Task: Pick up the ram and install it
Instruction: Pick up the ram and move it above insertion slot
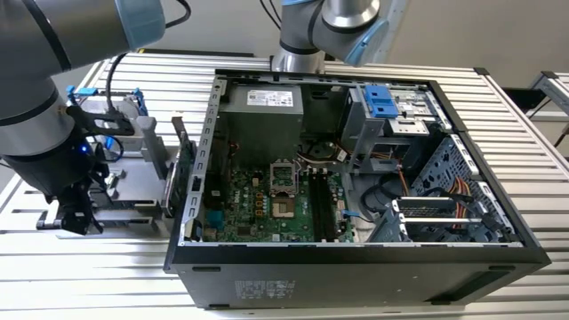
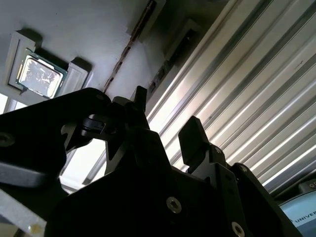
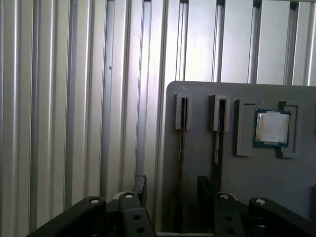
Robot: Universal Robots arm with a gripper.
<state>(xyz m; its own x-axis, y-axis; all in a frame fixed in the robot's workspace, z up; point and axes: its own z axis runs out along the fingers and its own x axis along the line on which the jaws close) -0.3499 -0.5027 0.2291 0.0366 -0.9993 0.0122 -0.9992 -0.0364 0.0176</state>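
The ram [image 3: 216, 148] is a thin dark stick standing on edge in a slot of a grey holder tray [image 3: 197, 197]. A second thin stick [image 3: 181, 143] stands in the slot beside it. In the second wrist view a ram edge [image 2: 129, 47] runs away from the fingers. My gripper [image 3: 173, 190] is open just above the tray's near end, with its two black fingers [image 3: 140, 187] straddling the line of that second stick. In the exterior view my gripper [image 1: 76, 219] hangs low at the tray [image 1: 133, 190], on the exterior view's left of the open computer case [image 1: 356, 267].
A processor chip [image 3: 271, 127] lies in a pocket of the tray beside the slots. Inside the case, black motherboard slots [image 1: 318, 207] run beside the processor socket [image 1: 281, 179]. A green card with a metal bracket [image 1: 182, 173] stands between tray and case. A second arm [image 1: 324, 27] stands behind the case.
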